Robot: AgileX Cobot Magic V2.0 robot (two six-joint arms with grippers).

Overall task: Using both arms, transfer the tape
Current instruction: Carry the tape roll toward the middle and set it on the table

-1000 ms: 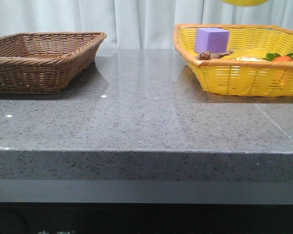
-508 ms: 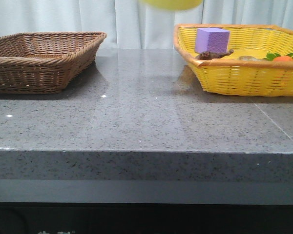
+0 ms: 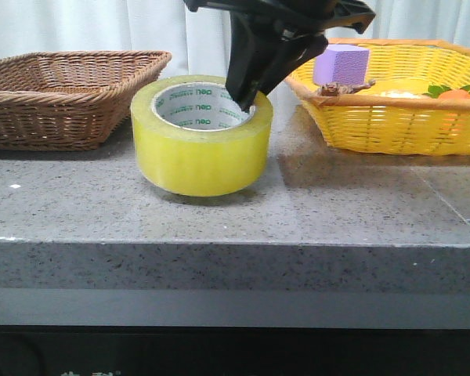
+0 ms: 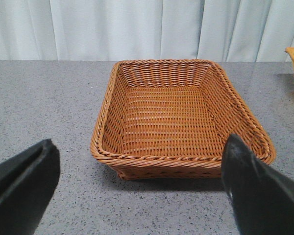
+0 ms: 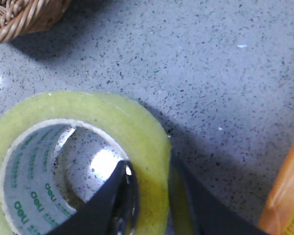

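The tape (image 3: 200, 149), a wide yellow roll with a white core and green lettering, is held just above the grey table (image 3: 219, 258) between the two baskets. My right gripper (image 3: 251, 94) comes down from above and is shut on the roll's right wall. In the right wrist view, one finger is inside the core and the other is outside the yellow wall (image 5: 137, 142), with the gripper (image 5: 149, 166) clamped across it. My left gripper (image 4: 141, 147) is open wide and empty, in front of the brown wicker basket (image 4: 181, 161). It is out of the front view.
The empty brown wicker basket (image 3: 70, 94) stands at the back left. A yellow basket (image 3: 392, 117) at the back right holds a purple foam cube (image 3: 341, 64), an orange fruit (image 3: 454, 95) and small items. A white curtain hangs behind.
The tape was only a yellow sliver at the top edge, moving left. Now it is low over the table in the middle, with my right gripper on it.
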